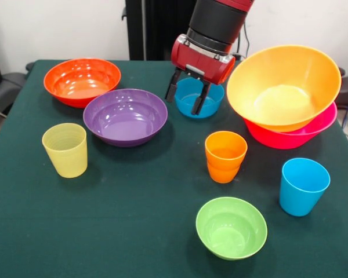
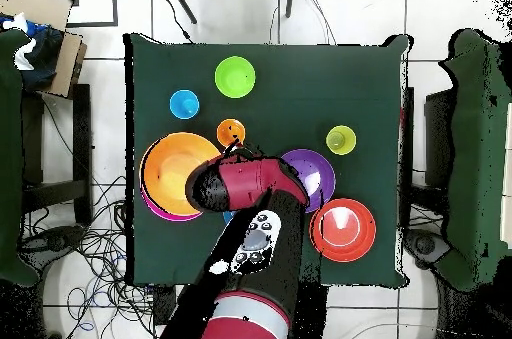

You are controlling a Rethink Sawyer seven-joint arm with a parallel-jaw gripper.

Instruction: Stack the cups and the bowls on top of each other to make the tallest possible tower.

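Note:
My gripper (image 1: 185, 97) hangs in front of the small blue bowl (image 1: 202, 98) at the back middle. It is open, with both fingers clear of the bowl. The large orange bowl (image 1: 284, 87) sits tilted in the hot pink bowl (image 1: 298, 134) at the right. The purple bowl (image 1: 126, 116) and red-orange bowl (image 1: 81, 81) stand at the left. The pale yellow-green cup (image 1: 65, 149), orange cup (image 1: 225, 155), sky blue cup (image 1: 303, 185) and lime green bowl (image 1: 232, 227) stand apart in front. The orange cup seems to sit in a second cup. No second yellow cup shows.
In the overhead view my arm (image 2: 245, 183) covers the blue bowl. The green table (image 1: 151, 231) has free cloth at the front left. Chairs (image 2: 480, 155) stand at both sides of the table.

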